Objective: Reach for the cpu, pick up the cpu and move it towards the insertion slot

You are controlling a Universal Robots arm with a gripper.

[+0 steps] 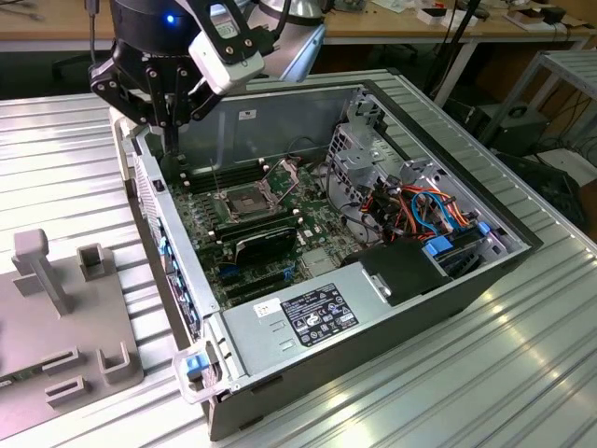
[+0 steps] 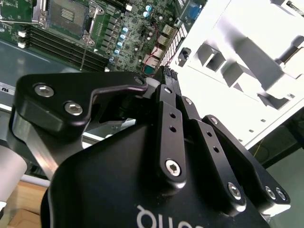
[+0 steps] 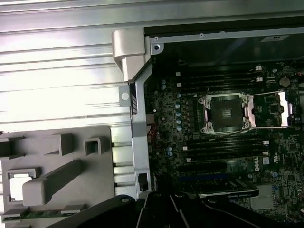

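While the tool, closed, is hovering above the case wall, the cpu is seemingly lying ungrasped and the insertion slot is sitting empty.

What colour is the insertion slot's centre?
Dark grey, at the middle of the insertion slot; clearest in the first wrist view.

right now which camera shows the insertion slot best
The first wrist view: the insertion slot sits whole, face-on, dark centre unblocked. The exterior view shows it at a slant; the second wrist view cuts it off at the edge.
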